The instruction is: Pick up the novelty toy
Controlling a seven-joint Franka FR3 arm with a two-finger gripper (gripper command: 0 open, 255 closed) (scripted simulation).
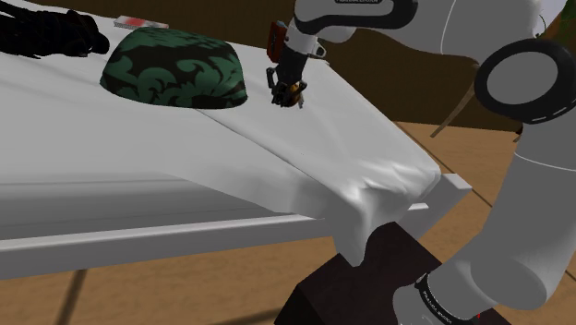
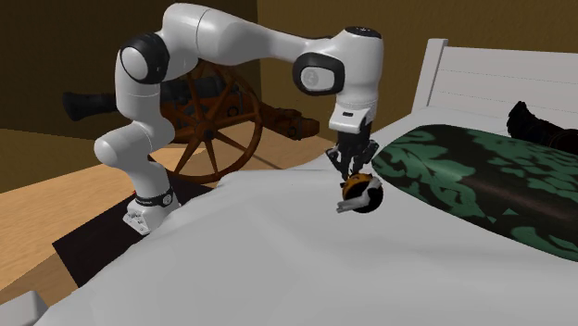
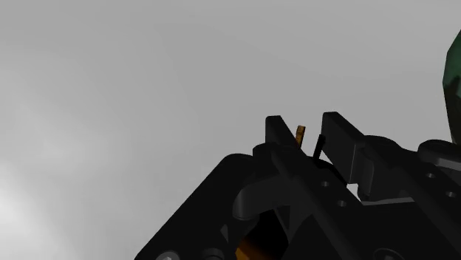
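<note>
One black gripper [image 2: 355, 167] pinches one small black, orange and white novelty toy [image 2: 361, 194] over the white bed sheet [image 2: 241, 250], just beside one green-and-black patterned pillow [image 2: 463, 176]. One wheeled cannon [image 2: 222, 116], well apart from the pillow, appears in the second exterior view, while the shoulder view adds one small red-and-white item [image 1: 137, 21] beyond the pillow.

Shoulder view: domed green-and-black patterned cushion [image 1: 175, 66] blocks nine o'clock of the black gripper [image 1: 286, 92]; white bedsheet [image 1: 185, 157] lies open from four to seven o'clock.
</note>
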